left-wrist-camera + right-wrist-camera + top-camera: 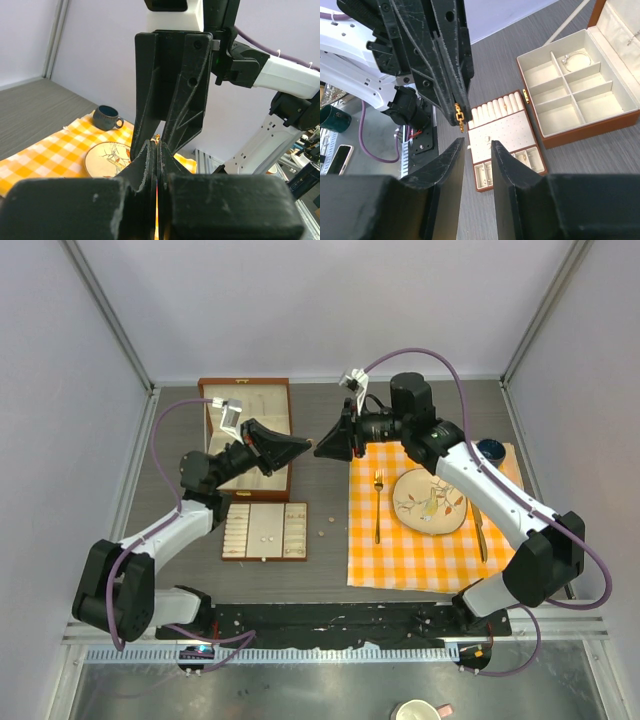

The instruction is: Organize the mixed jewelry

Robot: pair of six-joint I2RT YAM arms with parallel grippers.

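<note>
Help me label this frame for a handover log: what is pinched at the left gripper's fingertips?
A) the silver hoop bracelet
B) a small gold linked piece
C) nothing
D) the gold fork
B: the right wrist view shows the small gold linked piece pinched at the tips of the left gripper, while the silver hoop bracelet lies in a compartment of the wooden box.

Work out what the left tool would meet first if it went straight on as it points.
The right tool, facing it tip to tip. The left tool is shut on a small gold chain piece, which would probably reach the right tool's open fingers first; depth is unclear.
</note>
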